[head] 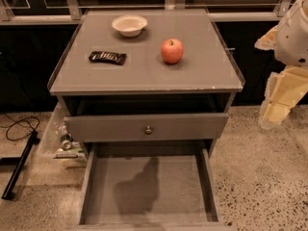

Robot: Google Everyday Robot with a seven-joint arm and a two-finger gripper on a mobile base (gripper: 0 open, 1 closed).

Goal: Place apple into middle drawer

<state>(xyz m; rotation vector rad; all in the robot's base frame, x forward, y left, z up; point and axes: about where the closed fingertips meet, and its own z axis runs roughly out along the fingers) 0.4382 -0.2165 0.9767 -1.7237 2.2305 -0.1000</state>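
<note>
The red apple (pixel 172 50) with yellowish patches stands upright on the grey cabinet top (pixel 144 73), right of its middle. The middle drawer (pixel 149 186) is pulled wide open below, a shallow grey tray with a bare floor and a dark shadow across it. My gripper (pixel 278 110) hangs at the right edge of the camera view, beside and to the right of the cabinet, well apart from the apple and holding nothing that I can see. The white arm (pixel 293 30) rises above it.
A white bowl (pixel 129 25) sits at the back of the cabinet top and a dark snack bar (pixel 108 57) at its left. The drawer with a round knob (pixel 148 129) is shut above the open one. Cables and a black bar (pixel 19 165) lie on the floor at left.
</note>
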